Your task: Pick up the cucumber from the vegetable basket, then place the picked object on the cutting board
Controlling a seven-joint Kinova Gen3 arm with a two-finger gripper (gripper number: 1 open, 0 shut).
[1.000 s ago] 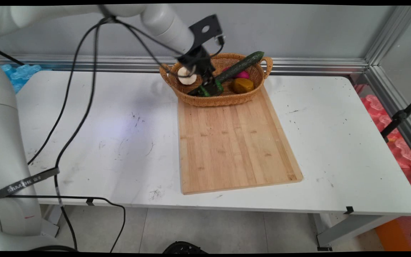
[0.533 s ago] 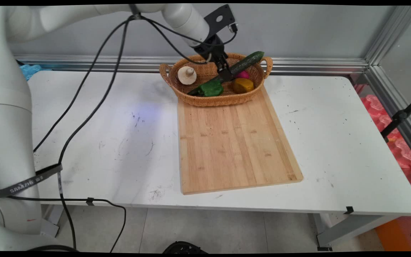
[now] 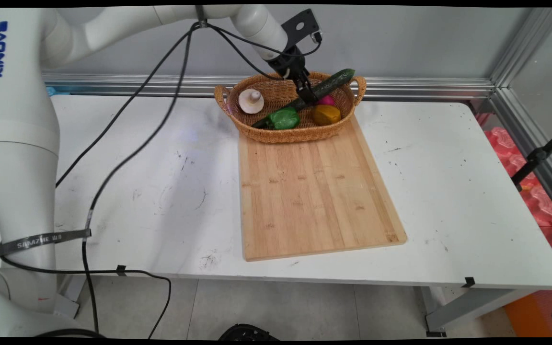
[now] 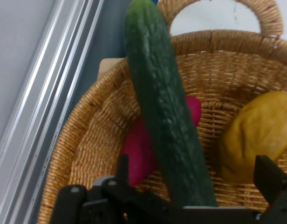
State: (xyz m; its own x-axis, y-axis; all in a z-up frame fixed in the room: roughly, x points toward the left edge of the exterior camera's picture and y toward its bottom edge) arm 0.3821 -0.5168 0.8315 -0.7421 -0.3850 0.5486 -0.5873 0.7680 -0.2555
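White desk against a grey wall, a wooden board lying on it, and a wicker basket at the board's far end. Inside: a mushroom, a green pepper, a yellow piece, a pink piece, and a long cucumber slanting up over the rim. The tool sits low over the cucumber's middle, fingers spread to either side, gripping nothing.
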